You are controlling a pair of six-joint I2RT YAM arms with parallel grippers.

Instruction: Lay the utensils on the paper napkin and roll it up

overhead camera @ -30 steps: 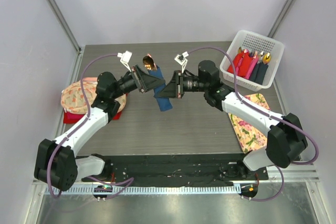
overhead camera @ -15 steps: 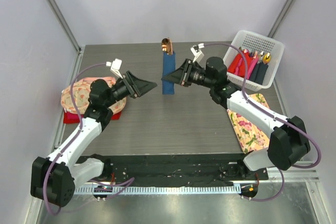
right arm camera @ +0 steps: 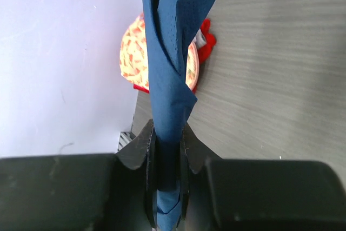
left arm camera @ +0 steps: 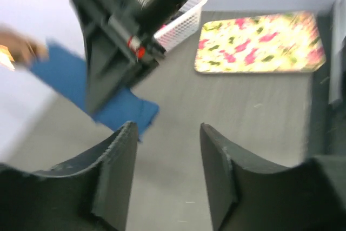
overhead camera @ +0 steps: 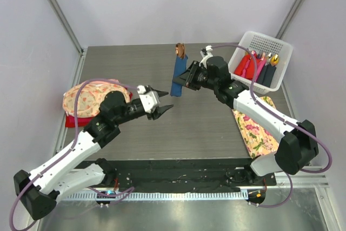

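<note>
The left end effector (overhead camera: 164, 110) hangs empty, jaws apart, above the tabletop (overhead camera: 205, 128). Beyond it, the right end effector (overhead camera: 185, 77) pinches the rolled napkin (overhead camera: 177, 77) aloft, with the spoon (overhead camera: 180, 50) poking out on top. With only one grip on it, the loose wrap could unwind and let the spoon slide out.

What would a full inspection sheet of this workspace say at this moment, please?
Surface: grey wood-grain table.
Job's things: blue napkin roll upright, with a copper utensil tip poking out of the top.
Clutter: white basket of red, pink and dark rolls; right floral cloth; left floral cloth over something red.
Grippers: right gripper shut on the napkin roll; left gripper open, holding nothing.
Cables: purple cables looping along both arms.
Surroundings: pale walls; metal rails along them; dark front edge with a metal strip.
</note>
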